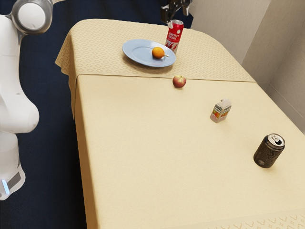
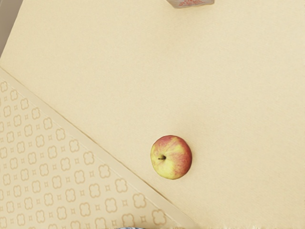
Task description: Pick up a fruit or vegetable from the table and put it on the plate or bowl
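Blue plate already carries an orange; the apple lies on the surface near the plate. The gripper (open or closed, I cannot tell) hangs above the apple: descending carelessly could knock it away.

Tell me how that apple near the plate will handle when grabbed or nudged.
The apple is round and rests free on the flat tablecloth, so a sideways nudge would probably roll it. Its smooth curved skin may slip from an off-centre pinch. It looks firm, so likely rigid and not easily crushed.
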